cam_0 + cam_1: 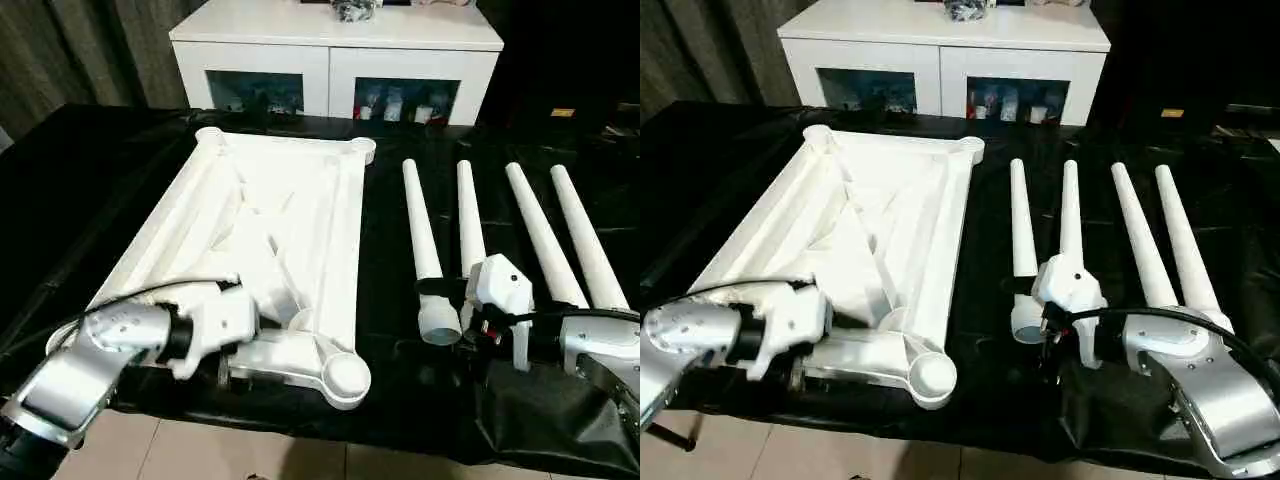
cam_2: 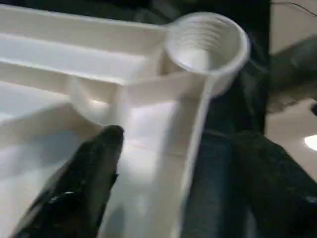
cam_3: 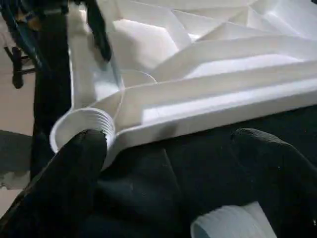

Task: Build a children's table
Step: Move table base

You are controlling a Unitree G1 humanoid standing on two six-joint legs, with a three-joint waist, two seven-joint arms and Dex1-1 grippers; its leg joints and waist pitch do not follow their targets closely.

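The white tabletop (image 1: pixel 300 200) lies upside down on the left half of the black-covered table, ribs up, with a round socket (image 1: pixel 345 378) at its near right corner. My left gripper (image 1: pixel 240 355) is open at the near rim beside that socket. One finger (image 2: pixel 99 168) is inside the tabletop and the other is outside the rim. Several tapered white legs lie side by side on the right. My right gripper (image 1: pixel 432 322) is open, its fingers (image 3: pixel 74 183) standing on either side of the threaded wide end of the leftmost leg (image 1: pixel 420 220) without closing on it.
A white cabinet with glass doors (image 1: pixel 335 50) stands behind the table. The black cloth (image 1: pixel 90 170) covers the whole work surface and hangs over the near edge, with tiled floor (image 1: pixel 200 450) below. The two rightmost legs (image 1: pixel 540 235) lie to the right of my right gripper.
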